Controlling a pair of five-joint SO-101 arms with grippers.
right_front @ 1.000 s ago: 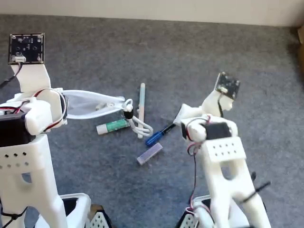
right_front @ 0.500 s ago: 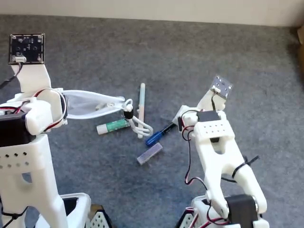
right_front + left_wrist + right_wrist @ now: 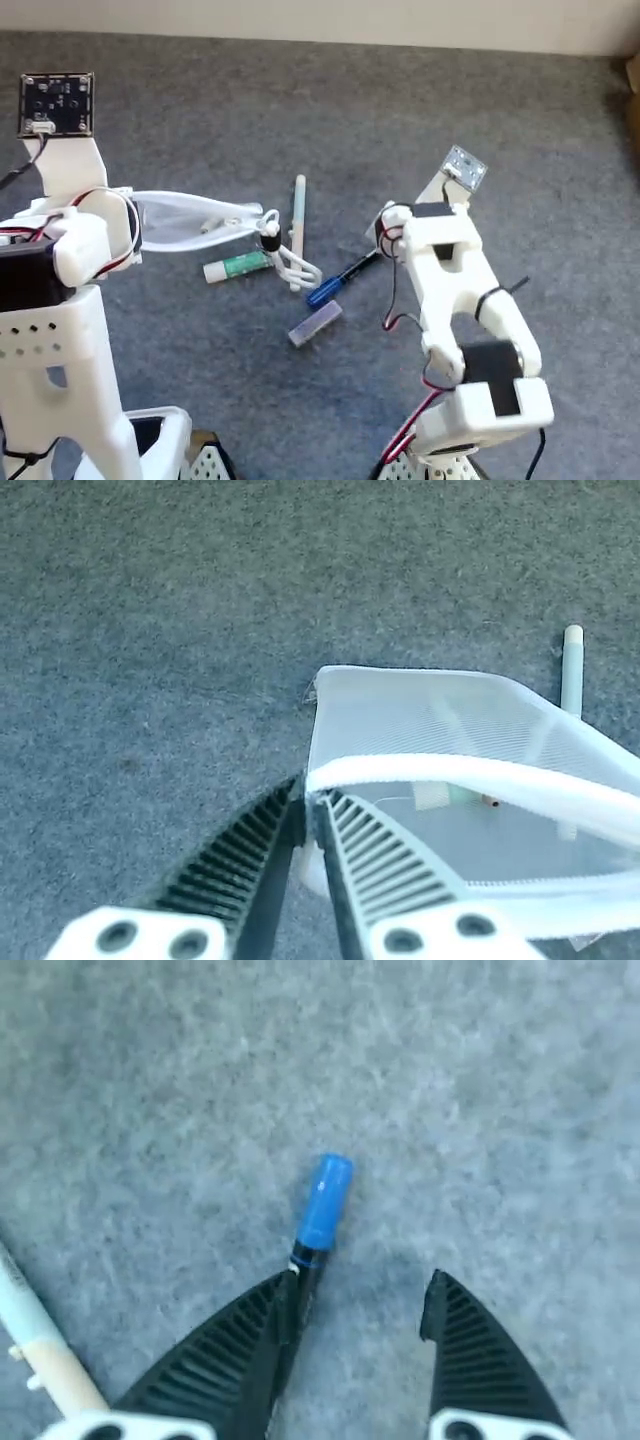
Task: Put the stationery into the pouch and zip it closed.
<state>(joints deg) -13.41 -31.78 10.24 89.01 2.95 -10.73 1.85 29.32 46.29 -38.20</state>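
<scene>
One blue pen (image 3: pixel 325 1198) lies at the wide-spread right pincer (image 3: pixel 361 1280) — left pincer (image 3: pixel 310 794) pinches the pouch (image 3: pixel 440 715) rim

Grey, flecked carpet (image 3: pixel 300 110) all round. The pouch (image 3: pixel 450 720) is white see-through mesh with a solid white rim. Marker (image 3: pixel 322 1205): bright blue cap, black barrel. Glue stick (image 3: pixel 238 265), green and white. Long pen (image 3: pixel 298 215), pale blue-green with a cream end. Small block (image 3: pixel 315 323), lilac. Jaws black and ribbed.
</scene>
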